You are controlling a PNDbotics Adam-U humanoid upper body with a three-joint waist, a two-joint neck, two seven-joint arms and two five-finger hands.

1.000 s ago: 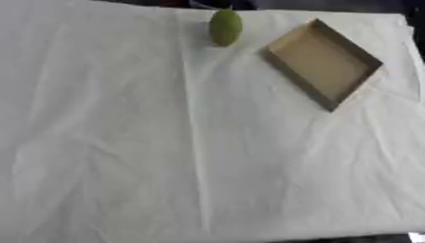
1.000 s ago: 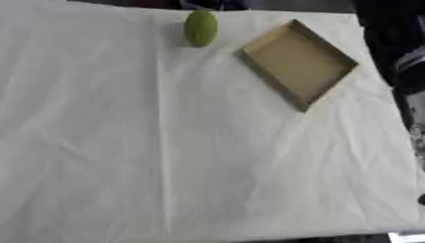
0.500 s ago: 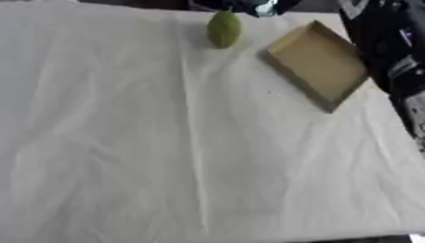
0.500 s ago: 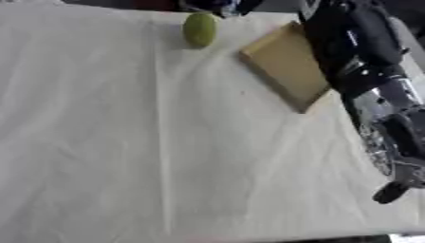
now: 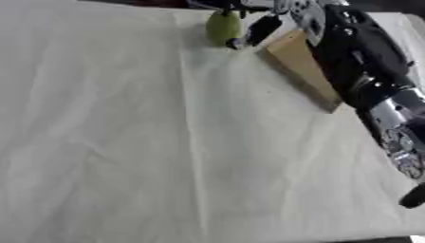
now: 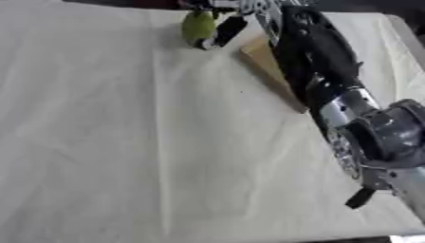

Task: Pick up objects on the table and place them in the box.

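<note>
The table (image 5: pixel 99 142) is covered from the left edge to the right with a pale cream cloth, soft and matte, with long shallow creases running from near to far and one fold line down its middle; most of it lies bare. At the far edge, a little left of the middle, sits the fruit (image 5: pixel 222 27), a small yellow-green oval with a smooth skin, standing where it stood a second ago. What has changed is to its right: a second ago no arm was over the table, half a second ago the right arm had come in over the far right corner, and now it stretches along the right side from the near edge to the far one, black with a silver joint, and the right hand (image 5: pixel 259 29) has arrived just beside the fruit. One dark finger reaches down beside the fruit's right flank, seeming to touch or nearly touch it; the fingers look spread and not yet closed round the fruit, so I judge the grasp is only being set up. The box (image 5: pixel 300 66), a shallow flat tray of tan cardboard with low walls and sharp corners, lies just right of the fruit, more than half hidden under the arm. It looks empty as far as it shows. The left hand appears in neither view.
</note>
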